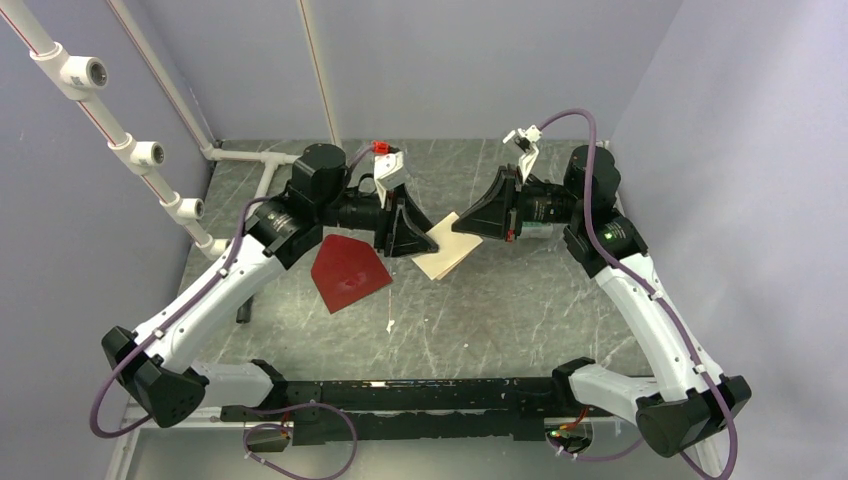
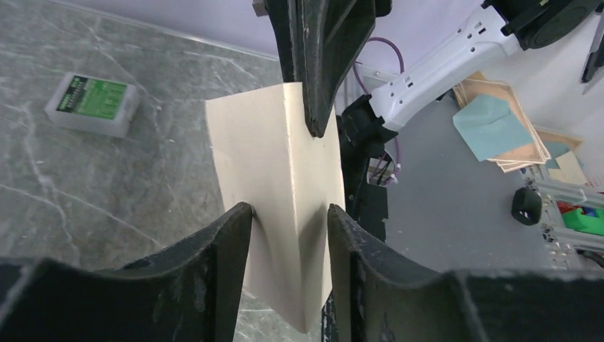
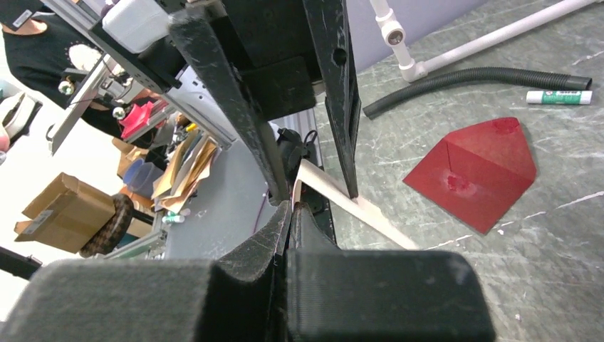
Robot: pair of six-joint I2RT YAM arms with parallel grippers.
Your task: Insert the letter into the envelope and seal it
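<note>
The pale tan letter (image 1: 447, 250) hangs tilted above the table between both grippers. My right gripper (image 1: 470, 225) is shut on its right edge; the right wrist view shows the thin sheet (image 3: 356, 206) pinched in that gripper (image 3: 292, 203). My left gripper (image 1: 425, 240) is closing on the other end. Its fingers (image 2: 235, 235) are on both sides of the letter (image 2: 278, 164), which bows between them. The dark red envelope (image 1: 348, 270) lies flat on the table below the left arm with its pointed flap open (image 3: 477, 171), apart from the letter.
A white-and-green box (image 2: 92, 103) sits on the table to the right of the letter. A glue stick (image 3: 559, 96), a black hose (image 3: 477, 78) and white pipes (image 1: 255, 155) lie near the left side of the table. A small white scrap (image 1: 390, 325) lies in front of the envelope.
</note>
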